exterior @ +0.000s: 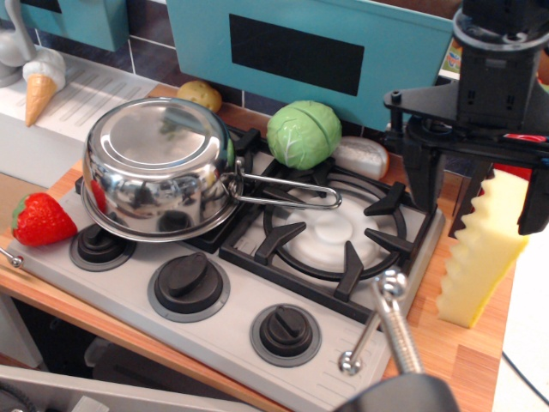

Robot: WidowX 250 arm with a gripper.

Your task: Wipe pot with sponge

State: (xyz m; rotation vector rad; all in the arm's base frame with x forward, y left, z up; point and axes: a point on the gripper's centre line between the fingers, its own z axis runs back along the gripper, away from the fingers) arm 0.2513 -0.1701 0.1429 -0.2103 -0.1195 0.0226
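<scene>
We found the black claw [496, 202] at the right side of the toy stove, pointing down, its two dark fingers [422, 184] spread wide. The top of the tall pale-yellow foam sponge with a zigzag edge [482, 251] stood between them; we could not tell whether either finger touched it. The sponge stood upright directly below the claw on the wooden counter [463, 356], just off the stove's right edge.

Well to the claw's left, the shiny round stainless steel pot [159, 165] lay upside down, base up, over the left burner, its thin wire loop handle [287, 193] pointing toward the claw. A round green cabbage [304, 134] sat between pot and claw, farther back. A red strawberry [39, 219] lay left of the pot.
</scene>
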